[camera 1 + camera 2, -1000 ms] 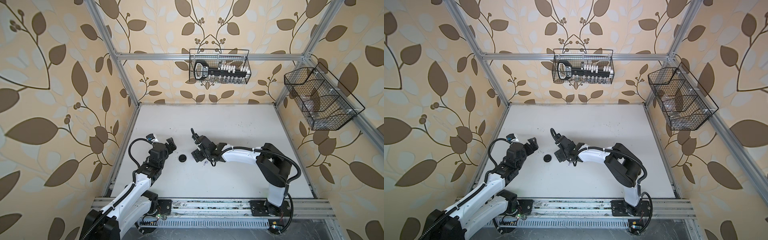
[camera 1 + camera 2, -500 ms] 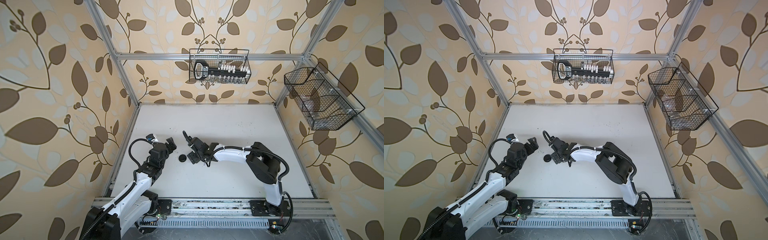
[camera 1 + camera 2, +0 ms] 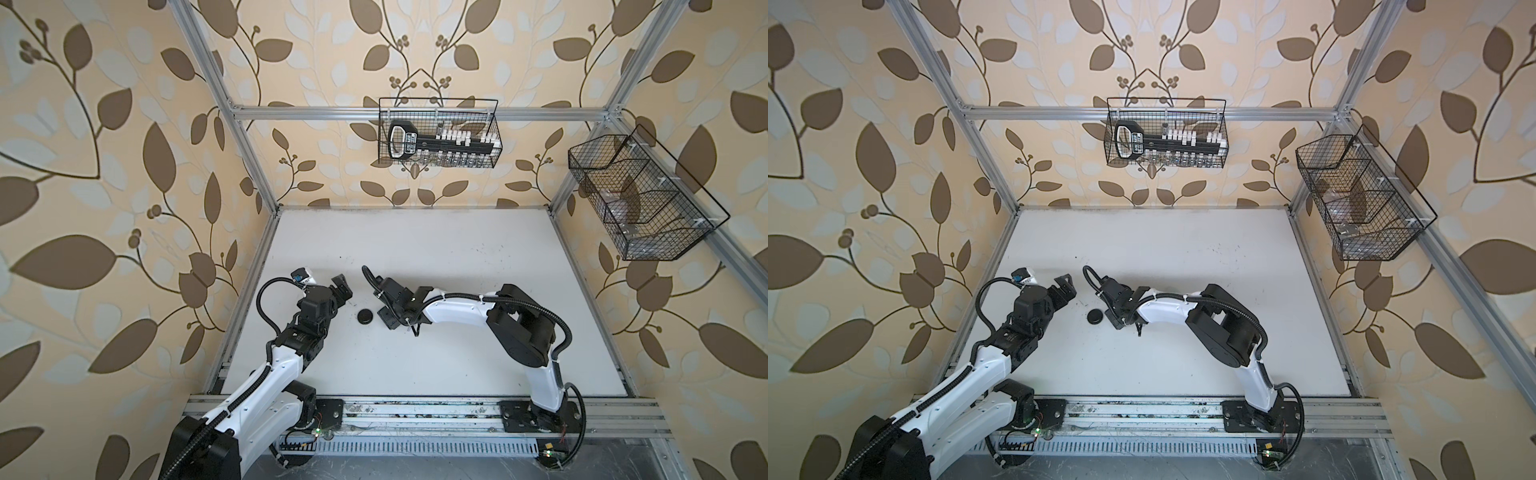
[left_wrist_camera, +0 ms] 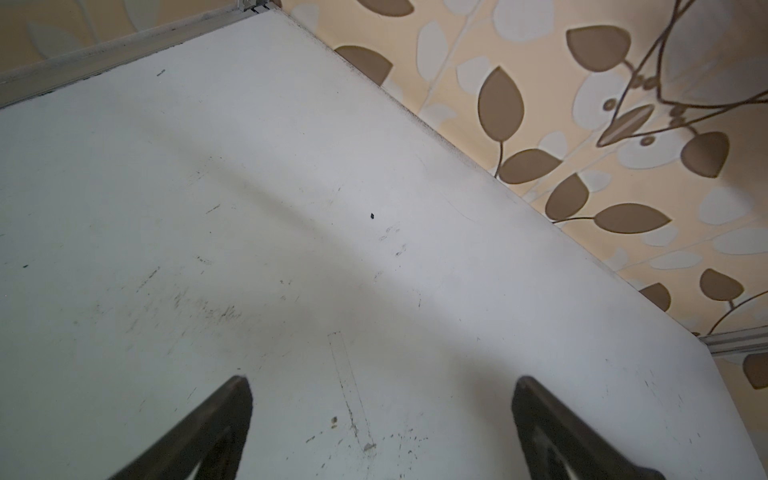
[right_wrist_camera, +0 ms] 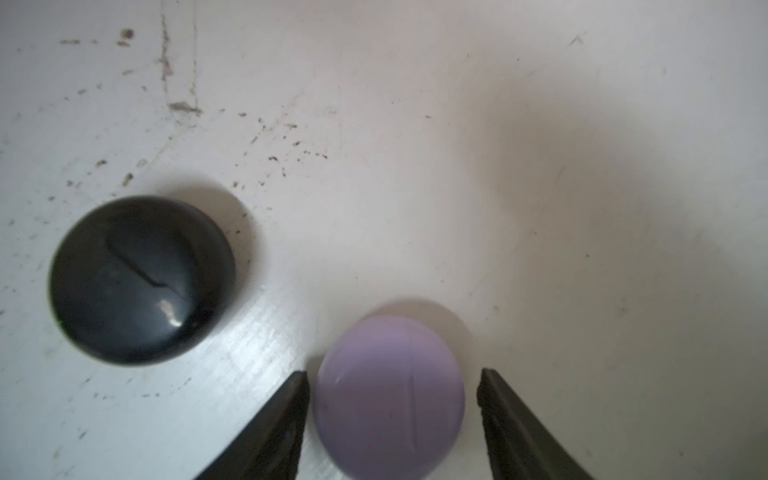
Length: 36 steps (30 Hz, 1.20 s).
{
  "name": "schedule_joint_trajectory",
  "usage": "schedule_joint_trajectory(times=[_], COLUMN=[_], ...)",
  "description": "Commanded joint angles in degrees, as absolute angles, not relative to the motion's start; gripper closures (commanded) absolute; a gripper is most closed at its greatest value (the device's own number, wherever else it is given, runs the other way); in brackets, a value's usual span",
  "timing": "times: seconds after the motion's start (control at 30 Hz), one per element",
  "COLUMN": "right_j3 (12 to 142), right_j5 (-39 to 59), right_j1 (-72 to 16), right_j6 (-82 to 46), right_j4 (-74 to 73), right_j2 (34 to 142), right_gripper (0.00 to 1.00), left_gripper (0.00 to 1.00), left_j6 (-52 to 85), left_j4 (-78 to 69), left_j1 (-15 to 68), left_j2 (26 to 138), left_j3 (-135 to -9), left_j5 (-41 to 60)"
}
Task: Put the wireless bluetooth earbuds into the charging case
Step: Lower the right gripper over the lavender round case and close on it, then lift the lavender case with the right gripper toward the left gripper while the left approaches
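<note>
Seemingly the grasp of a case, on the white desk (image 3: 436,257), left of its middle and a little nearer the front edge than the far one; leave the left tool (image 4: 382,380) spread wide and empty above bare desk nearer the left edge, ready to help with the lid afterwards; keep the right tool (image 5: 393,373) low and level, half spread, one of its fingers (image 5: 270,432) to each side of the lavender charging case (image 5: 388,399); centre before squeezing, then close gently and evenly, to avoid nudging the smooth dome sideways or popping it forward; find the lavender charging case between the right tool's fingers, all but touching one, with a thin gap at the other, not yet clamped; look for the black charging case (image 5: 141,278) just beside, outside the fingers, between the two tools; take both for shut; expect no wireless bluetooth earbuds in any view, so no placing them relative to either tool
</note>
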State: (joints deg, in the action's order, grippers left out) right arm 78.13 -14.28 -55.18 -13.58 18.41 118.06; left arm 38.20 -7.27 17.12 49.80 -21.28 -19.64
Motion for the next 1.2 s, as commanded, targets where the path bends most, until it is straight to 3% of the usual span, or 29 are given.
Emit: schedule_joint_trajectory(times=[0.0, 0.37, 0.5, 0.7, 0.97, 1.17], right_j3=[79.88, 79.23, 76.8, 66.36, 47.23, 35.47], right_j5=[-13.06, -13.22, -13.98, -14.5, -17.8, -20.57], right_j1=[-55.15, -54.47, -53.15, -50.73, -51.06, -51.31], right_j6=[-13.53, -13.14, -11.75, -7.68, 0.33, 2.06], right_j4=[19.47, 19.26, 18.36, 9.0, -11.01, -22.03], right_j2=[119.66, 118.75, 115.43, 103.44, 84.19, 70.85], right_gripper=[0.37, 0.5, 0.58, 0.58, 0.6, 0.67], left_gripper=[0.01, 0.01, 0.08, 0.27, 0.38, 0.41], left_j6=[38.9, 37.96, 35.99, 32.13, 30.2, 30.09], left_j4=[-8.61, -9.23, -8.59, -9.96, -23.5, -34.74], left_j1=[16.29, 16.26, 16.29, 16.52, 17.75, 20.85], left_j2=[49.12, 49.8, 50.54, 50.01, 55.87, 60.02], left_j3=[-21.75, -22.34, -24.79, -26.72, -26.63, -25.18], left_j5=[-21.03, -18.77, -12.47, -0.94, 18.45, 27.01])
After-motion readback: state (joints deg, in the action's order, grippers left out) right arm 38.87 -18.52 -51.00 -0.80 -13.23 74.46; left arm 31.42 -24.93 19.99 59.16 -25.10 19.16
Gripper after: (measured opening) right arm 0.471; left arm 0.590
